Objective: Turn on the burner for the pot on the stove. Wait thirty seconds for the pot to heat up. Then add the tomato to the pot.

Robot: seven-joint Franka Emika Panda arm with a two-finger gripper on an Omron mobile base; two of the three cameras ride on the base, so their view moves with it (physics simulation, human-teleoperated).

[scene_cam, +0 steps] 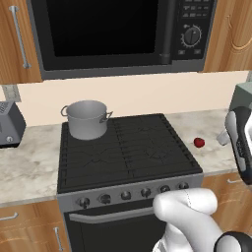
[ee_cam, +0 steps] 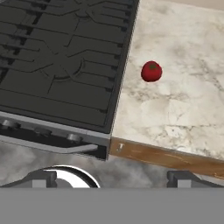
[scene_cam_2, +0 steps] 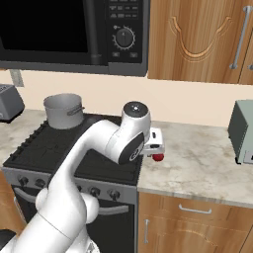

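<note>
White arm with dark joints bent at the elbow over the right end of the black gas stove (scene_cam: 125,147), wrist reaching out over the speckled marble counter (ee_cam: 183,105) to the stove's right. Two-finger gripper (ee_cam: 111,177) held above the counter's near edge and looking down on it; dark fingertips (ee_cam: 41,178) set wide apart at the bottom of the hand view, nothing between them. In the right base view, hand largely hidden behind the elbow joint, just above the fruit.

One grey brushed-metal cylindrical pot (scene_cam: 87,119), lidless, with two small loop handles, standing upright on the far left burner. One small round glossy red tomato (ee_cam: 151,71) lying on the counter just right of the stove, apart from its edge, well away from the pot. One black microwave (scene_cam: 118,34) with a round dial (scene_cam: 191,35) mounted above the stove. Six round black knobs along the stove's silver front strip (scene_cam: 133,193) in the left base view, with a bar-handled oven door (scene_cam: 110,226) below. One grey toaster (scene_cam: 10,125) on the counter far left; one grey-green boxy appliance (scene_cam_2: 242,131) on the counter far right. Wooden cabinets (scene_cam_2: 197,39) with metal bar handles above and below.

Microwave keypad markings too small to read; no legible brand or writing anywhere.
</note>
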